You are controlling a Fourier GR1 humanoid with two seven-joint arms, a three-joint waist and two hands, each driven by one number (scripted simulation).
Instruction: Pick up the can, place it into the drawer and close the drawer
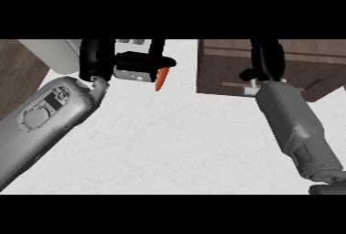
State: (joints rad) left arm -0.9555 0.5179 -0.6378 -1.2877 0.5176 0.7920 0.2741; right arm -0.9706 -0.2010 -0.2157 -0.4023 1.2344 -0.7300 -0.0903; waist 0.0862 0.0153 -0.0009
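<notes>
No can shows anywhere in the head view. The brown wooden drawer [223, 68] stands open at the top right. My right hand [267, 55] reaches over the drawer's front edge into it and hides what lies beneath. My left hand [101, 57] is at the top left with straight fingers [145, 60] stretched to the right. They lie over a small pale grey block [132, 74]; I cannot tell whether that block is the can.
An orange carrot-like piece [161, 80] lies on the white counter [175, 137] just right of the left hand. A rounded white object [51, 55] sits at the top left. Dark wood [17, 77] borders the counter on the left.
</notes>
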